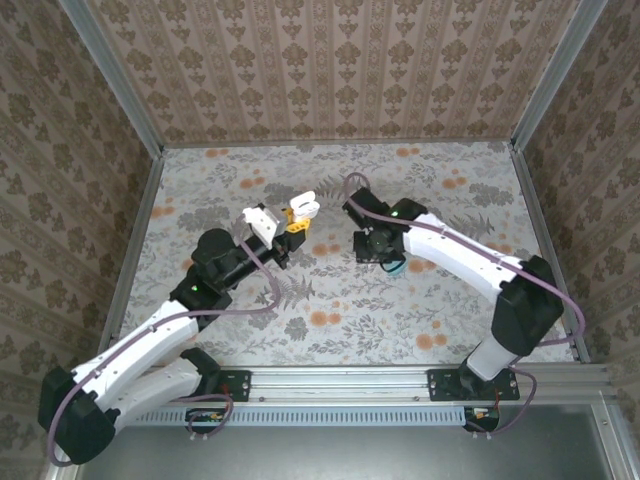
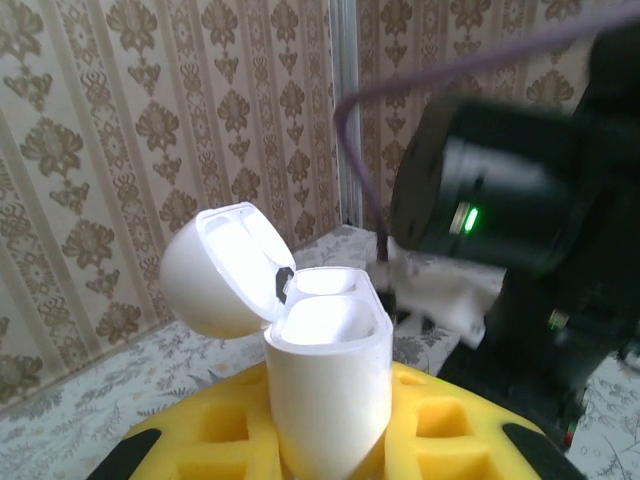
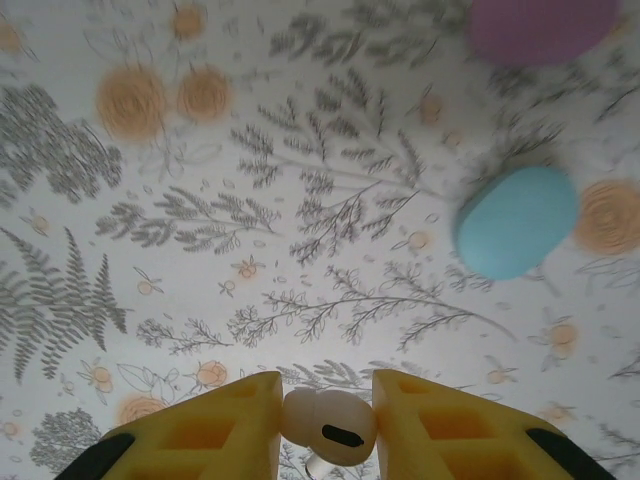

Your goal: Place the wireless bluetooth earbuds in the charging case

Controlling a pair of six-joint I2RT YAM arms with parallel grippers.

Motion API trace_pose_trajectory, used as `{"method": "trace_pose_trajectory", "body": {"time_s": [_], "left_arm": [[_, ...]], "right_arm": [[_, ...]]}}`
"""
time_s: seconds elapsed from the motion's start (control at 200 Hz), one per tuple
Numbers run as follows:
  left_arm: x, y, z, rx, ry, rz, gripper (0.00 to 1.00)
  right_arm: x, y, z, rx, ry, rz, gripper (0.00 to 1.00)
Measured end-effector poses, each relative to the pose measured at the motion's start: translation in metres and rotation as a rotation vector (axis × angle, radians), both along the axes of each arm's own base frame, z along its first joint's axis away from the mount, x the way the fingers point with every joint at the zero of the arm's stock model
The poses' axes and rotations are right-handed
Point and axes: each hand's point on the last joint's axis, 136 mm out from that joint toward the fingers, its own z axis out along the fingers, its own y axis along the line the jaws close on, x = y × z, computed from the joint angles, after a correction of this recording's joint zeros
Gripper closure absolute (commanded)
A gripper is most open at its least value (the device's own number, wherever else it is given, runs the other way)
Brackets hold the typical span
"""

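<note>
Floral tabletop (image 1: pixel 400 320); left gripper (image 1: pixel 296 222) pointing sideways, clamping open white case (image 2: pixel 325 380); right gripper (image 3: pixel 326 400) pointing down, pinching earbud (image 3: pixel 330 430)

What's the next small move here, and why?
Probably swing the right hand, pinching a pale earbud, toward the open white charging case held upright in the left hand. Its lid is flipped back and its wells look empty, while the earbud hangs over the table.

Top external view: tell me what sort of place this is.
Probably a purpose-built robot test cell rather than a lived-in room. Patterned wallpaper panels box in a small floral-covered table, metal rails frame the corners, and the left arm and right arm are mounted at its near edge.
</note>
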Motion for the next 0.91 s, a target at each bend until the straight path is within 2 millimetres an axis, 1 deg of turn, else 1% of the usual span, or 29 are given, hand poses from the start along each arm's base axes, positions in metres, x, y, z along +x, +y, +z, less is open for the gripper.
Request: {"method": "trace_pose_trajectory", "body": {"time_s": [0.21, 0.37, 0.485, 0.6, 0.755, 0.905], "left_arm": [[0.010, -0.011, -0.016, -0.002, 0.063, -0.014, 0.80], [0.012, -0.020, -0.025, -0.004, 0.095, -0.037, 0.80], [0.011, -0.025, -0.028, -0.007, 0.107, -0.057, 0.80], [0.010, -0.029, -0.028, -0.012, 0.104, -0.072, 0.80], [0.009, -0.034, -0.029, -0.016, 0.105, -0.098, 0.80], [0.007, -0.039, -0.027, -0.020, 0.106, -0.124, 0.80]], "right_arm": [[0.014, -0.005, 0.059, 0.039, -0.151, 0.033, 0.70], [0.017, -0.007, 0.101, 0.072, -0.268, 0.072, 0.70], [0.020, -0.002, 0.130, 0.109, -0.369, 0.118, 0.70], [0.020, 0.006, 0.157, 0.145, -0.467, 0.178, 0.71], [0.022, 0.023, 0.186, 0.196, -0.562, 0.253, 0.71], [0.021, 0.038, 0.198, 0.231, -0.608, 0.321, 0.71]]}}
